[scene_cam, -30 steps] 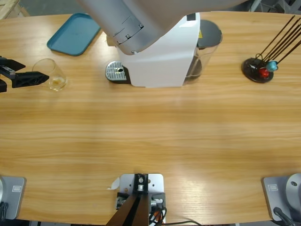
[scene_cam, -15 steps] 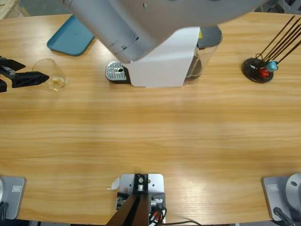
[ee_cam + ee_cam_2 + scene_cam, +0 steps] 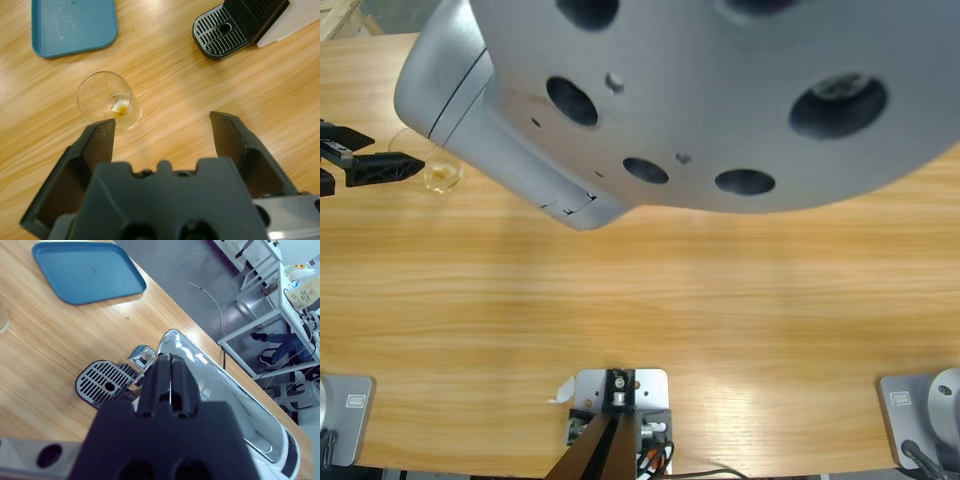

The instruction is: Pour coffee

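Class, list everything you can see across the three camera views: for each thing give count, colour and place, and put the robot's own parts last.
Table: one, light wood, under everything.
Tray: one, blue, on the table beyond the glass.
Glass: one, clear, standing just ahead of the left claw's jaw.
Coffee: thin amber layer in the glass's bottom.
Coffee machine: one, white and chrome, under the right claw.
Drip grate: one, silver, at the machine's front.
Person: one, only legs show, in the room behind.
Left claw: black, open, beside the glass.
Right claw: black, shut, above the machine.
Elbow: silver, fills the high view's top.

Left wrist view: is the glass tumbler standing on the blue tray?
No, the glass tumbler stands on the bare wooden table, apart from the blue tray.
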### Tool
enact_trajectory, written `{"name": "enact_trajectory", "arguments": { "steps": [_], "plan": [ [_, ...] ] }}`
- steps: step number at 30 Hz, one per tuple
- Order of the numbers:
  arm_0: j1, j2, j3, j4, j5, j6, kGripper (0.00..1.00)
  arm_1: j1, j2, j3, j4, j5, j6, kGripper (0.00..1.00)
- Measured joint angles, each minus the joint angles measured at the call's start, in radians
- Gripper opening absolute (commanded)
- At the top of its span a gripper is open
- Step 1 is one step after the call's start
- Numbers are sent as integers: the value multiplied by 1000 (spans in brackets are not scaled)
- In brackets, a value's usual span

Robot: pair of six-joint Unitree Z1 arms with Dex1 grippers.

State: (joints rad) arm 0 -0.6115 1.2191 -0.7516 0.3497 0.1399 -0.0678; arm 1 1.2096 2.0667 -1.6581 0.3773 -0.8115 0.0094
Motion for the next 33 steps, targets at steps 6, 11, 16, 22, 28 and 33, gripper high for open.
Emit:
{"name": "enact_trajectory", "arguments": {
  "steps": [6,11,16,22,28,33],
  "plan": [
    [0,0,0,0,0,0,816,7,-48,44,10,3,-1,139],
    [0,0,1,0,-4,0,816,-16,-208,161,12,282,-79,650],
    [0,0,1,0,-17,0,816,-102,-377,254,33,473,-73,787],
    [0,-14,6,0,-53,0,825,-159,-529,466,-27,547,47,944],
    [0,-82,33,-16,-75,0,830,-199,-709,686,-64,552,128,985],
    [11,-90,51,-37,-55,0,830,-208,-866,807,17,566,151,977]
  ]
}}
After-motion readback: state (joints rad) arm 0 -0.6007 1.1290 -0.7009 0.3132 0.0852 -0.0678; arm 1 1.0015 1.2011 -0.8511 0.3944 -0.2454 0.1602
